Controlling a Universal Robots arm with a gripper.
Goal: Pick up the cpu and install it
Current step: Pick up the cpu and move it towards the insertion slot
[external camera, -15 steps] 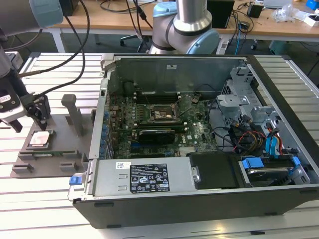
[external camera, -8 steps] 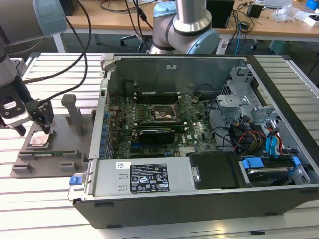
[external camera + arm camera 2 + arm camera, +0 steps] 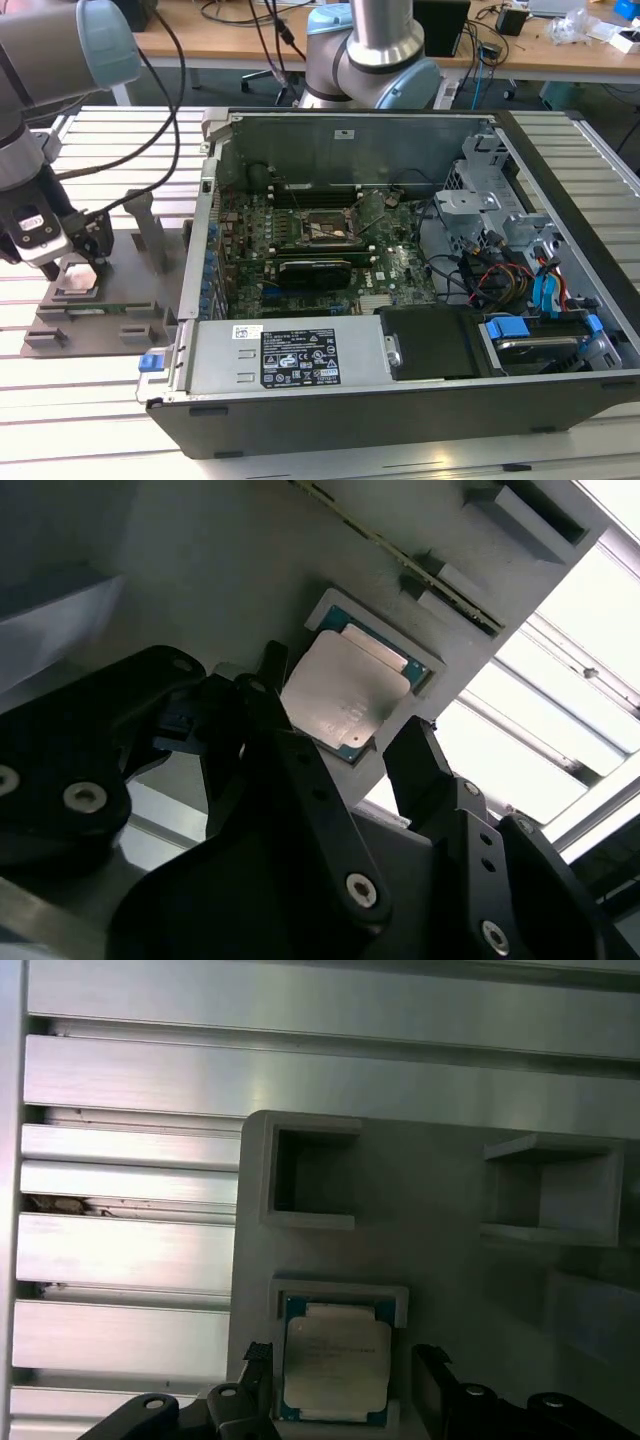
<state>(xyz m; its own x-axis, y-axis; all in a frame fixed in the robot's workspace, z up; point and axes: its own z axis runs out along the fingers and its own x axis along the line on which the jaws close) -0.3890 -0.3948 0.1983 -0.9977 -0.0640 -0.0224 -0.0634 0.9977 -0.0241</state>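
Black 2-fingered gripper hung at the exterior view's left over a grey moulded fixture plate on the ribbed aluminium table. The open black computer case bounded the plate on the exterior view's right. The small, flat, silvery-topped square cpu lay in the plate's raised-rim pocket near the plate's edge. The fingers stood spread, 1 at each side of the cpu, gaps visible, holding nothing.

Exterior view: even, diffuse room light; soft shadows. Second wrist view: worktop slats beyond the hand blow out to white glare; the hand itself reads dark. First wrist view: pale sheen on slats.
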